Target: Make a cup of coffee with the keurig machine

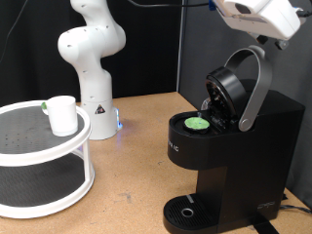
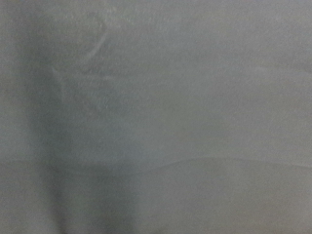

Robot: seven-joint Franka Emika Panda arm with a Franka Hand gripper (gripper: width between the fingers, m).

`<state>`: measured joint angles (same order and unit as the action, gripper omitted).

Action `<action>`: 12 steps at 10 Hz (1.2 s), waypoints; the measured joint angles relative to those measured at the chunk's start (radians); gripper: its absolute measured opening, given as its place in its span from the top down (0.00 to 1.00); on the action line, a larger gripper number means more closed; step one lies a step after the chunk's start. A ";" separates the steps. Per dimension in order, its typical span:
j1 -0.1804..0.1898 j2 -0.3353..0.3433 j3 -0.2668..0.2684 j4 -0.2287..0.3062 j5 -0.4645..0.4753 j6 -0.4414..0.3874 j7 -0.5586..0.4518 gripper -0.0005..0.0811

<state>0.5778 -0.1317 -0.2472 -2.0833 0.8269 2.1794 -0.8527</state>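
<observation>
The keurig machine stands at the exterior view's right, black and boxy. Its hinged lid with the grey handle band is raised. A small green-topped pod sits in the open chamber. The round drip tray at its foot holds nothing. The cup, small and white, stands on the top tier of a white round shelf at the exterior view's left, far from the machine. My gripper's white hand shows at the top right edge, above the raised lid; its dark fingertips show below it. The wrist view is a blurred grey blank.
The white arm base stands behind the shelf on the wooden table. The shelf has a lower tier. A black curtain forms the backdrop.
</observation>
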 joint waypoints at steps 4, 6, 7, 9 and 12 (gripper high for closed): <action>-0.004 -0.008 -0.003 -0.021 -0.036 0.000 -0.009 0.65; -0.010 -0.014 -0.007 -0.029 -0.038 0.000 -0.019 0.96; -0.014 -0.020 -0.008 -0.034 -0.042 0.000 -0.021 0.96; -0.023 -0.033 -0.013 -0.039 -0.049 -0.001 -0.021 0.99; -0.045 -0.052 -0.019 -0.049 -0.066 -0.006 -0.019 0.99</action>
<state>0.5333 -0.1836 -0.2666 -2.1318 0.7611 2.1735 -0.8719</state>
